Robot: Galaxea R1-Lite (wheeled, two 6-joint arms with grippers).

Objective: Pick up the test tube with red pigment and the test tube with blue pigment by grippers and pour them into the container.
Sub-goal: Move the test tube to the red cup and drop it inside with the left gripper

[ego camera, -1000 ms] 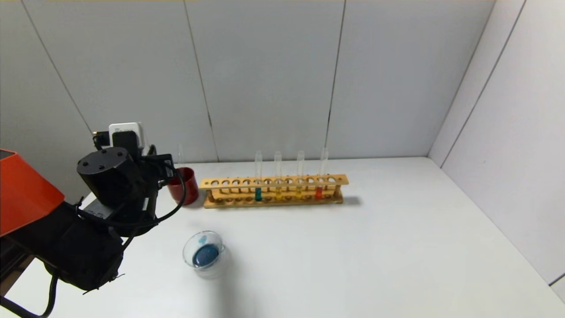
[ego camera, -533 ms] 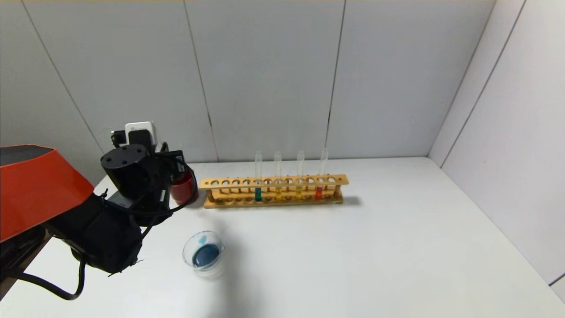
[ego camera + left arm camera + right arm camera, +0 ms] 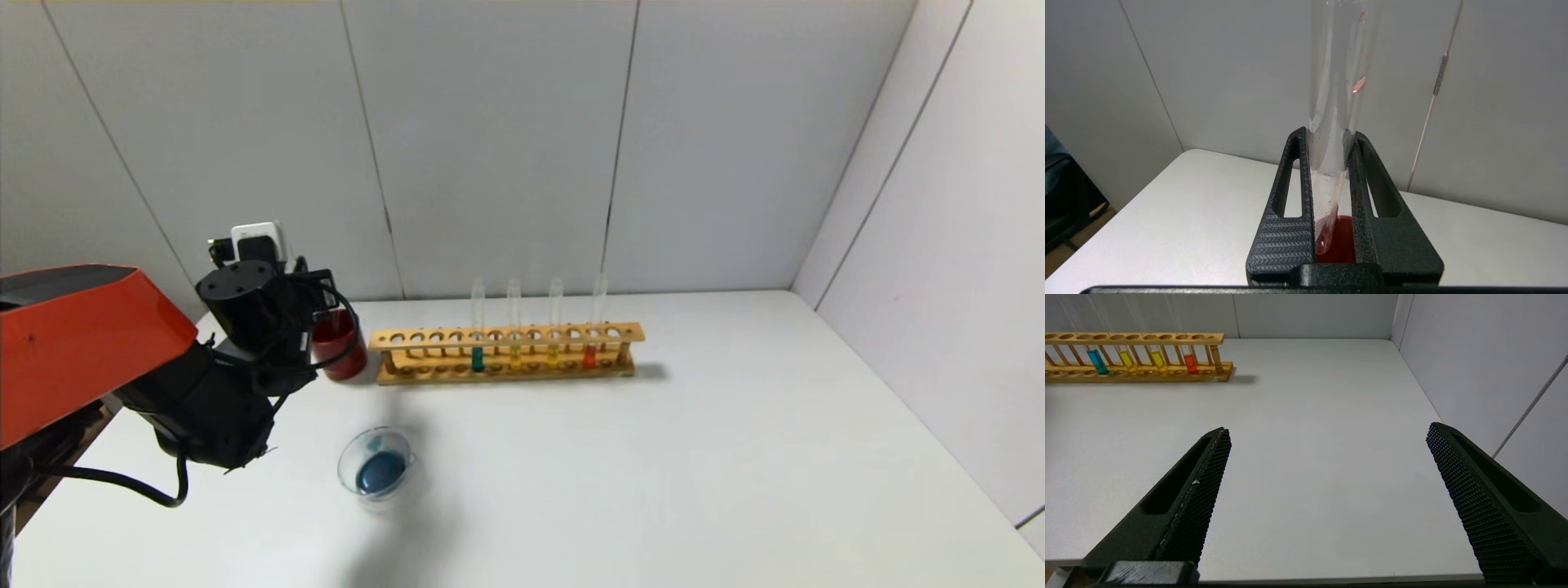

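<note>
Left claw (image 3: 1331, 163) pinches an emptied clear glass tube (image 3: 1337, 81) upright over the dark red cup (image 3: 336, 345).
Four tubes stand in the wooden rack (image 3: 506, 353): one teal, two yellow, one red (image 3: 589, 353). One glass dish (image 3: 377, 469) holds blue liquid. Right claw (image 3: 1327, 457) is spread wide.

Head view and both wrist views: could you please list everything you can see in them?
Table: one, white, between grey walls.
Rack: one, wooden, at the back centre.
Racked tubes: four, holding teal, yellow, yellow and red-orange liquid.
Cup: one, dark red, at the rack's left end.
Glass dish: one, clear, holding blue liquid, nearer than the cup.
Empty clear test tube: one, upright over the cup.
Left hand: black, shut on the empty tube.
Right hand: black, open, by the table's near edge.
</note>
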